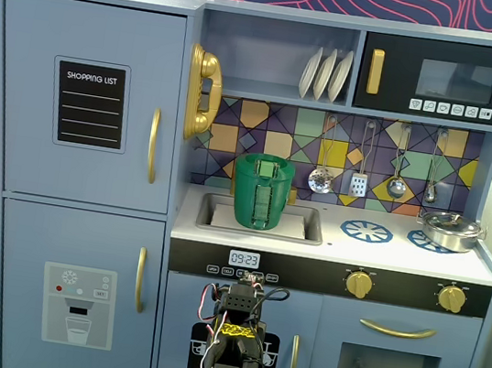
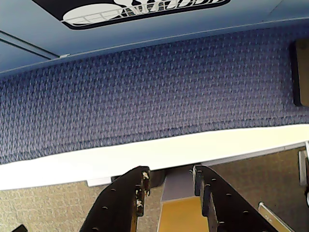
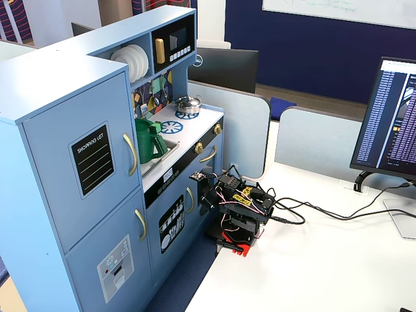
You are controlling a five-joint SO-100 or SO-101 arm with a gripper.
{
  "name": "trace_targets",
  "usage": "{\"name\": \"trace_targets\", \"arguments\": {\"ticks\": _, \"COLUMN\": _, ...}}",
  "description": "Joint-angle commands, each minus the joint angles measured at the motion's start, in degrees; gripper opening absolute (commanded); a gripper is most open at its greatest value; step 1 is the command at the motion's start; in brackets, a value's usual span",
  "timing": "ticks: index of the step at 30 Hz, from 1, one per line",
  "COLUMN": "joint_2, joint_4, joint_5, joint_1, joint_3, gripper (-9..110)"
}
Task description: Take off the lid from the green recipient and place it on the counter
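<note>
Green pot (image 1: 262, 193) stands in the sink, lid (image 1: 266, 161) on top. Lid looks like light, stiff, smooth plastic; the raised strap handle seems the best hold. Hand (image 2: 170, 180) empty, fingers apart, folded low, well below the counter (image 1: 384, 249).

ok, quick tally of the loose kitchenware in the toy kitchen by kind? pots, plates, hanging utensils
Pots: 2, the green recipient standing in the sink with its lid on, and the steel pot on the right burner ring
White plates in the rack: 3
Hanging utensils on the backsplash: 4
Total: 9
</note>
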Motion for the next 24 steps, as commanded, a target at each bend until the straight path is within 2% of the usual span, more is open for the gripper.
{"name": "trace_targets", "arguments": {"ticks": 1, "joint_2": -0.1, "joint_4": 10.5, "joint_5": 1.1, "joint_1": 10.3, "joint_3": -0.3, "gripper": 0}}
{"name": "trace_targets", "arguments": {"ticks": 13, "joint_2": -0.1, "joint_4": 10.1, "joint_5": 0.5, "joint_1": 10.5, "joint_3": -0.3, "gripper": 0}}
{"name": "trace_targets", "arguments": {"ticks": 18, "joint_2": -0.2, "joint_4": -6.0, "joint_5": -4.7, "joint_1": 13.2, "joint_3": -5.0, "gripper": 0}}
{"name": "trace_targets", "arguments": {"ticks": 24, "joint_2": -4.9, "joint_4": -29.0, "joint_5": -8.7, "joint_1": 9.9, "joint_3": -24.7, "gripper": 0}}
